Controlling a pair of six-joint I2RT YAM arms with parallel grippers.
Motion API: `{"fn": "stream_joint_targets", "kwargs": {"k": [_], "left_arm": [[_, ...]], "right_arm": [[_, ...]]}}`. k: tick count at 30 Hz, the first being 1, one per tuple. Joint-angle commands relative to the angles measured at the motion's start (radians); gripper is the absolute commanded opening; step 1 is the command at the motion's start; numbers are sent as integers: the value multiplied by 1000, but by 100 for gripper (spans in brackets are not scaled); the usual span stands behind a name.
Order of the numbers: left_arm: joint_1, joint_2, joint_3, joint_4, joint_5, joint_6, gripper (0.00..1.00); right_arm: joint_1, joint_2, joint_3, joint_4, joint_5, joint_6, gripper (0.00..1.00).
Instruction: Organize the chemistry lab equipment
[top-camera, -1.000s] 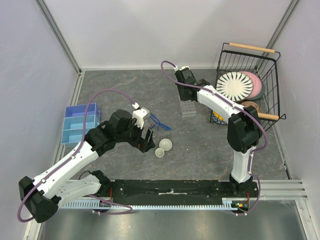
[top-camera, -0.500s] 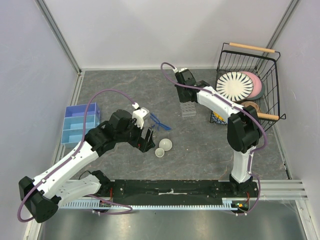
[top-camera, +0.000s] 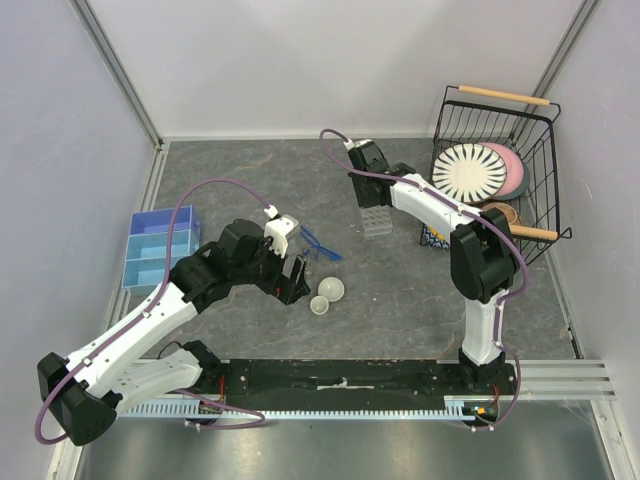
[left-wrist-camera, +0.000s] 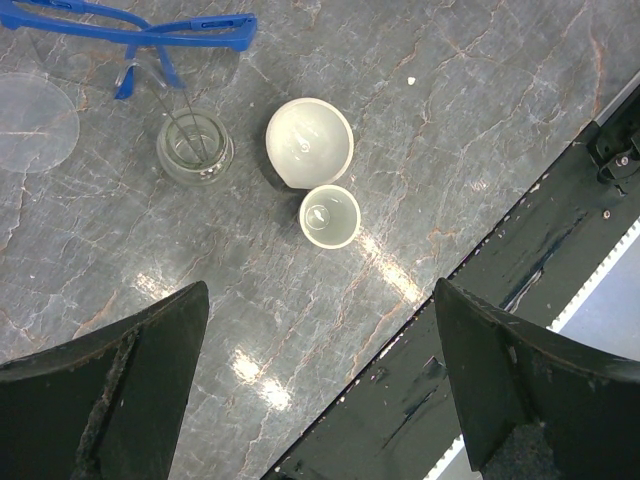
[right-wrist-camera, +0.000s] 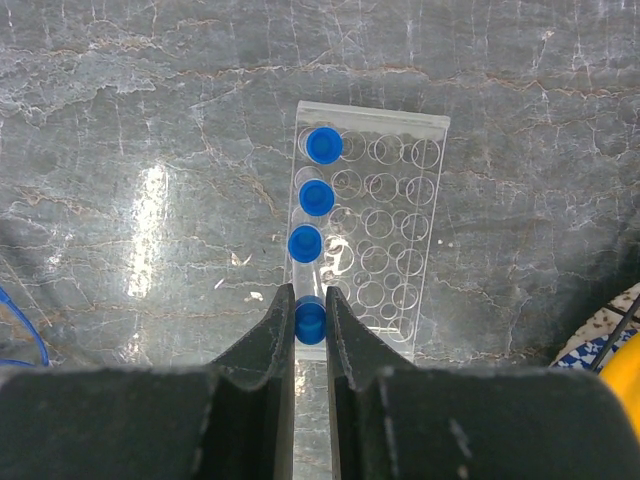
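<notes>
Two dishes (left-wrist-camera: 310, 142), small jar (left-wrist-camera: 195, 148), safety glasses (left-wrist-camera: 150, 30) beneath left gripper (left-wrist-camera: 318, 300).

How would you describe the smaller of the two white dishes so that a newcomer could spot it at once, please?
On the grey table, find the blue-framed safety glasses near its middle. Two white round dishes sit between them and the black base rail. The smaller dish is nearer the rail, narrower and more cup-like than the wider dish.
</notes>
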Motion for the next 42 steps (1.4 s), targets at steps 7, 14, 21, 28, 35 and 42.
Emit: {"fn": "stream_joint_targets", "kwargs": {"k": [7,14,21,28,35,42], "left_arm": [[-1,-15,-1,26,-11,-9,100],[-1,-12,1,26,-17,-9,100],[1,-8,2,23,-23,-5,100],[1,-8,2,21,-26,-3,100],[1,-11,1,20,-26,-3,100],[1,-23,2,20,-28,-5,100]], "right_arm": [[1,48,33,-29,19,-2,0],[-2,65,46,-43,16,2,15],[1,45,62,-57,31,7,40],[7,-26,78,-87,46,7,50],[79,-157,-2,-134,103,22,54],[154,-296,-272,-45,128,171,57]]}}
